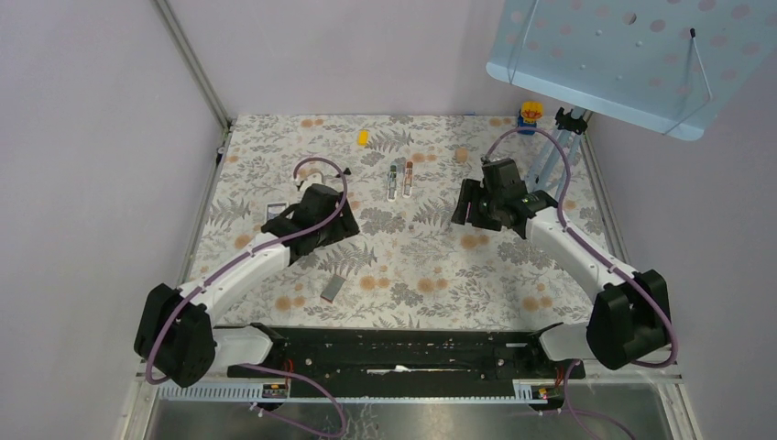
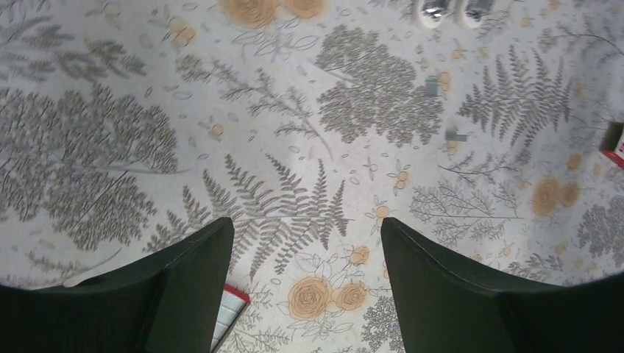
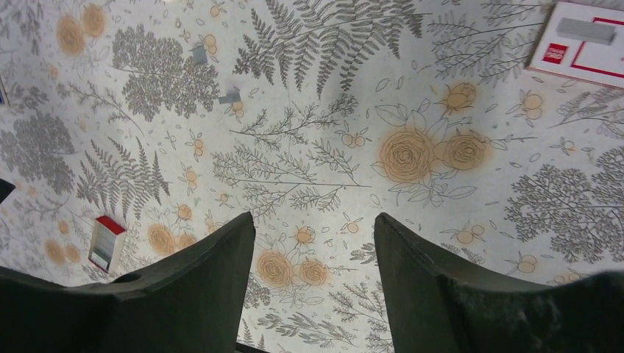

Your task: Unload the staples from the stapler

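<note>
You'll find the counter (image 1: 412, 275) covered in a matt printed cloth, lying smooth. The left pincer (image 2: 307, 224) and right pincer (image 3: 315, 218) look like dark matt plastic, faintly grainy. The perforated blue panel (image 1: 614, 55) reads as smooth painted metal.

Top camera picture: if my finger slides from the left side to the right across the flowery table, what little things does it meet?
First a small white box → grey strip → yellow piece → two small slim items → tan lump → yellow-topped knob at the far edge.
</note>
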Controlling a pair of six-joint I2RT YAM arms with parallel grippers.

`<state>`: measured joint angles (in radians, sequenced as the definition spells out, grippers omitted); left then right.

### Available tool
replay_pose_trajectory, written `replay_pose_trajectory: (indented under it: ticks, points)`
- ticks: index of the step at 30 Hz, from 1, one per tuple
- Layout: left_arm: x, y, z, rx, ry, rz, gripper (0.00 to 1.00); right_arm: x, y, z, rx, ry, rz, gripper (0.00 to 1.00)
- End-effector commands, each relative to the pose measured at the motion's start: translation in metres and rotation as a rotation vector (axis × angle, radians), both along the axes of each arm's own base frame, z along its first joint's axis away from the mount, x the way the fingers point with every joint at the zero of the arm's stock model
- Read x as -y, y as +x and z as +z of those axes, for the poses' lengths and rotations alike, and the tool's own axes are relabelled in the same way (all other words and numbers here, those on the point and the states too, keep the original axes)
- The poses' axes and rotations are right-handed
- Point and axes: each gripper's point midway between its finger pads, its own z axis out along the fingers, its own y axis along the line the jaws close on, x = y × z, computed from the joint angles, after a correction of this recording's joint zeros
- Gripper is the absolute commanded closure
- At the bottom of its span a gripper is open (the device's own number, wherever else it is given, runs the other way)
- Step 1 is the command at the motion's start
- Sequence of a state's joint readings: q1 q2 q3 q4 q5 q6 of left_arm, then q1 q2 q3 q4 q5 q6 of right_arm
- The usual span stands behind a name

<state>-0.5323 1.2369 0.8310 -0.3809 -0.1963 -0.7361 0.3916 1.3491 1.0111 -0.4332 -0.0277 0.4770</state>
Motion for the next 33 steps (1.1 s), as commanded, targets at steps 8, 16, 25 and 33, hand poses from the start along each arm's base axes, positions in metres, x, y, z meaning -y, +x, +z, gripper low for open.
replay_pose_trajectory:
  ticks: [8,16,25,33]
  points:
    - [-0.058,-0.067,-0.01,-0.274,0.026,0.42,0.04,-0.038,-0.012,-0.014,-0.064,0.153,0.186,0.34]
    - [-0.053,-0.107,-0.036,-0.335,-0.068,0.475,0.01,-0.073,-0.015,-0.018,-0.095,0.157,0.29,0.33]
    - [-0.033,-0.119,-0.053,-0.362,-0.082,0.46,0.01,-0.115,-0.028,-0.034,-0.137,0.154,0.363,0.34]
    - [-0.026,-0.116,-0.057,-0.433,-0.01,0.593,0.01,-0.098,-0.036,-0.042,-0.149,0.085,0.357,0.34]
